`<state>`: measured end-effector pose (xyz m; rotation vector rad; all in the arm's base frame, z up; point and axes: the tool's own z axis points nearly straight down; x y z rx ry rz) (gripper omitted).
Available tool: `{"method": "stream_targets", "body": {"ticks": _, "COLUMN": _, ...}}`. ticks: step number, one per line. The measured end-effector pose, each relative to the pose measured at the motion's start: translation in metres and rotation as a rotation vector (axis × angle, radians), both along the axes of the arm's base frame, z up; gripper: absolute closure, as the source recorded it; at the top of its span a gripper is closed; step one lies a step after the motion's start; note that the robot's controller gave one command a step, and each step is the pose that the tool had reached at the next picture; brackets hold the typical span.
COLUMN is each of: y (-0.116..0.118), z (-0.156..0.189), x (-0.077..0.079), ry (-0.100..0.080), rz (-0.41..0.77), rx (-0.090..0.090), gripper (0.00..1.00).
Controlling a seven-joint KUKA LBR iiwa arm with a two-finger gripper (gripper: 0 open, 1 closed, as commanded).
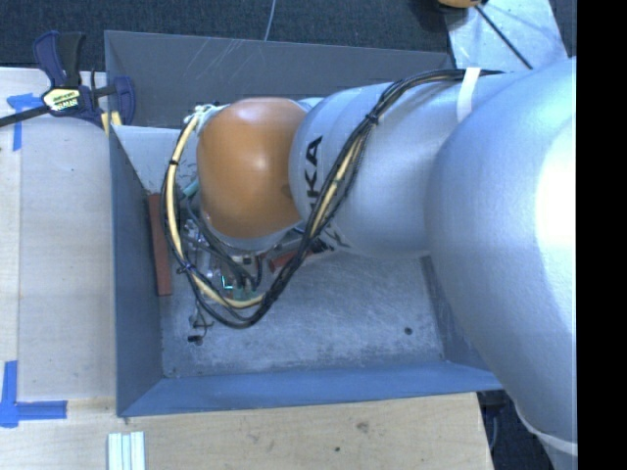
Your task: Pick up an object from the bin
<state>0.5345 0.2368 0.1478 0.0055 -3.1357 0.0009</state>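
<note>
Where the gripper stands in the bin

While the orange wrist cover (250,169) hides most of the gripper (223,277), left of frame centre, its state, spread or pressed together, cannot be told. A brown oblong block (159,246) lies just beside it, along the left wall of the bin (294,390).

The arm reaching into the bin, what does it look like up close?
The arm is a thick, rounded silver-grey tube with black lettering on its side. An orange dome cover caps the wrist. Black and yellow cables run along it and loop below the wrist, and a white band wraps one segment.
</note>
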Motion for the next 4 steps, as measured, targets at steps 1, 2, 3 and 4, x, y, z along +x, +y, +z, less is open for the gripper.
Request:
{"method": "stream_targets", "body": {"ticks": 1, "y": -0.001, "z": 0.003, "x": 0.001, "ry": -0.004, "rz": -0.002, "rx": 0.001, "gripper": 0.00}}
{"method": "stream_targets", "body": {"ticks": 2, "y": -0.005, "z": -0.014, "x": 0.026, "ry": -0.011, "rz": 0.063, "rx": 0.003, "gripper": 0.00}}
{"method": "stream_targets", "body": {"ticks": 3, "y": -0.033, "z": -0.032, "x": 0.039, "ry": -0.008, "rz": 0.073, "rx": 0.002, "gripper": 0.00}}
{"method": "stream_targets", "body": {"ticks": 4, "y": -0.080, "z": -0.043, "x": 0.063, "ry": -0.010, "rz": 0.163, "rx": 0.002, "gripper": 0.00}}
